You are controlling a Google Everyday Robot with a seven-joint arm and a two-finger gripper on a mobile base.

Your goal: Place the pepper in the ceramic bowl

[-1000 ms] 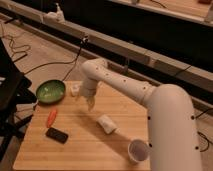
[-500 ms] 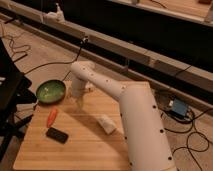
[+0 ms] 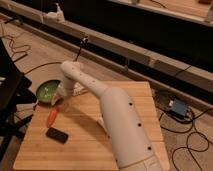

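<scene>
Arm swung left | claw beside pepper, grip unclear | pepper slim, orange-red, tapered, near ceramic bowl

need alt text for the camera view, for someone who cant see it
A white robot arm reaches left across a wooden table, with its gripper low between an orange-red pepper and a green ceramic bowl at the table's far left edge. A flat black phone lies nearer the camera than the pepper.

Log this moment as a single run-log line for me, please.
claw: low between ceramic bowl and pepper | pepper: lying on table, not in ceramic bowl | phase: likely approach to pepper
</scene>
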